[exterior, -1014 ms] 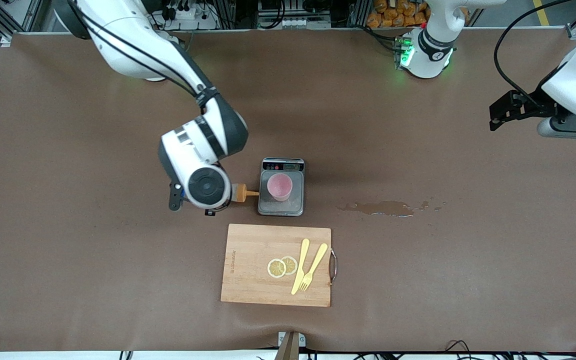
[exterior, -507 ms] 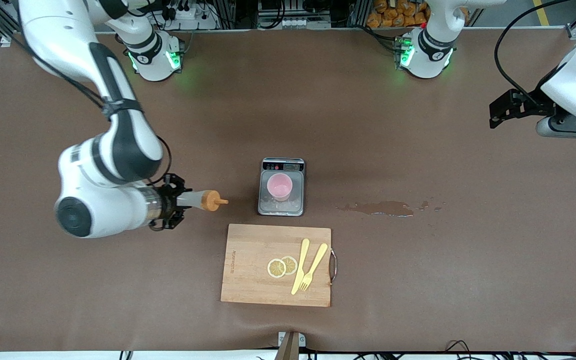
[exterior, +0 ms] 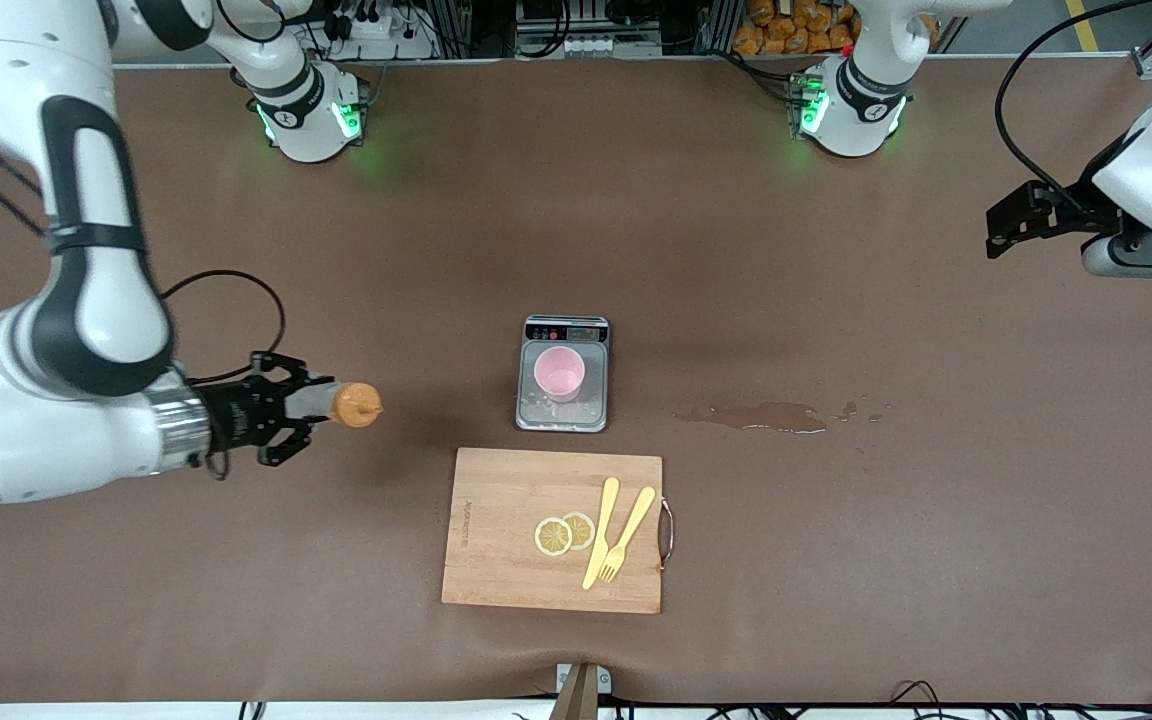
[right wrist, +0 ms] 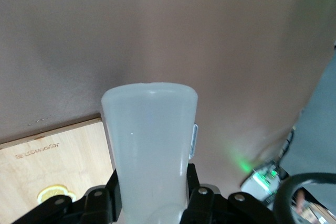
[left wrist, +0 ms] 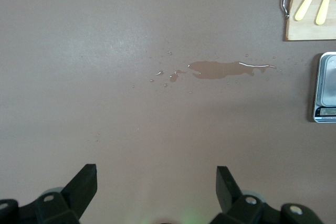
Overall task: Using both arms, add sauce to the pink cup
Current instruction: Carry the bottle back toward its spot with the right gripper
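Pulling back toward its own end of the table, the right gripper (exterior: 308, 408) is seen clamped on the sauce (exterior: 341, 404), now well apart from the pink cup (exterior: 560, 374) on the scale (exterior: 563, 410), so pouring looks done, while the left gripper (exterior: 996, 222) waits, spread wide and empty.

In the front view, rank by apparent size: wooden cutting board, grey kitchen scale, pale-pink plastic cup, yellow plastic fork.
1. Wooden cutting board
2. Grey kitchen scale
3. Yellow plastic fork, long but thin
4. Pale-pink plastic cup
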Robot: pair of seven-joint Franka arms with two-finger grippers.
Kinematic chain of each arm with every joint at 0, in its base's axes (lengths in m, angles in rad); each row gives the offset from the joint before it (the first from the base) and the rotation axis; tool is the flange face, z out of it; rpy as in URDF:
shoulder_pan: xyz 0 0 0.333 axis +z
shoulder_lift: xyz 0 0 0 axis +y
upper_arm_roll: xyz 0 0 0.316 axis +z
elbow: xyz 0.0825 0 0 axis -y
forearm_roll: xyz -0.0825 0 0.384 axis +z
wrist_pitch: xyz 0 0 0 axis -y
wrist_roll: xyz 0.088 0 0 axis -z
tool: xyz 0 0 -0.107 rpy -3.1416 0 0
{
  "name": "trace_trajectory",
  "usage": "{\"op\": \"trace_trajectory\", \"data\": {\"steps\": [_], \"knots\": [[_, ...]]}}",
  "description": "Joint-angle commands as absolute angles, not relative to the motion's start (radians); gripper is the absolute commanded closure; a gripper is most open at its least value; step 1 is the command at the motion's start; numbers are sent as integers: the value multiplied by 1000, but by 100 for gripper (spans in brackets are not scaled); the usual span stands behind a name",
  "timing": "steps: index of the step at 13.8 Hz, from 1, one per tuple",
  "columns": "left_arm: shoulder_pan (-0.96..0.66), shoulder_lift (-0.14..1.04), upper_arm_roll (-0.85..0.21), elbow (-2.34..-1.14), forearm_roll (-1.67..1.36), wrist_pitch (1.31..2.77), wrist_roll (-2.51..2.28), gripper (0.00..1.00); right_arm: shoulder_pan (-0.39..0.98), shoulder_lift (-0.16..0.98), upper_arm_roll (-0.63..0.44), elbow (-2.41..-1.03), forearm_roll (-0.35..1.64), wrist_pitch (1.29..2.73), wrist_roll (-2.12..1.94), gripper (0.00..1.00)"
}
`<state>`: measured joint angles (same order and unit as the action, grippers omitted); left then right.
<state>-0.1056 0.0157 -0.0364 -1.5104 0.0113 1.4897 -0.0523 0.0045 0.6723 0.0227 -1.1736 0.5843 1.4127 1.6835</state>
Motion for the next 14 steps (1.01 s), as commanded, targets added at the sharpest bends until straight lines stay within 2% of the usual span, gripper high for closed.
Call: {"op": "trace_trajectory", "data": {"steps": [1,8,14], "knots": [[-100,12,-40,-1508,0,1479,-58,0,-131,655,41,-1206,693,1320,1550,50],[-100,12,-41,-1509,2,1470,-48,0,-374,693,40,-1291,820,1197,1244,51],[-101,14,-46,-1517,2,1467,-49,0,-514,805,38,-1319,842,1147,1008,51]]}}
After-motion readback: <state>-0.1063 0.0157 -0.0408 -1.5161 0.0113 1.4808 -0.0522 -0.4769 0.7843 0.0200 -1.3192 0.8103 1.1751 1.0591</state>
